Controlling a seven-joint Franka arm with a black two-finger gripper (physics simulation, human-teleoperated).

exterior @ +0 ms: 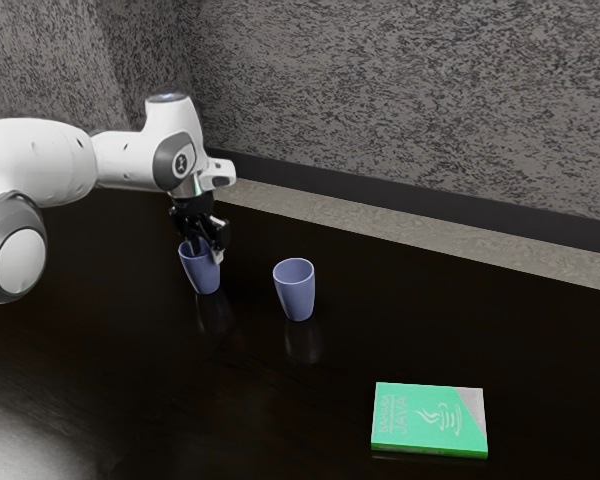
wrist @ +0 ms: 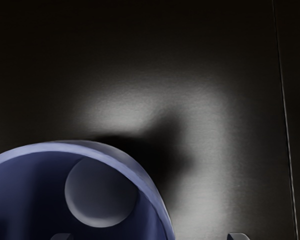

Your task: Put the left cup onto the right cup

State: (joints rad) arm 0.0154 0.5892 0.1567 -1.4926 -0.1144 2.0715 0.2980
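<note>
The tool point(exterior: 202, 243) is hovering right at the rim of the left cup point(exterior: 200, 270), and the task is only beginning. In the wrist view the tool's fingertips point(wrist: 234, 236) are sitting far apart, with the cup's near wall passing between them, so the tool is spread and pinching nothing. The left cup seems to be resting on the tabletop point(exterior: 130, 400), leaning a little, toward the exterior view's left. The right cup point(exterior: 294, 290) is standing upright and empty near it, toward the exterior view's right, with a clear gap between the two. A green book point(exterior: 430, 420) is lying well apart, nearer the camera. Nothing is stacked yet: closing on the wall, lifting, carrying across and lowering onto the right cup are all waiting.
</note>
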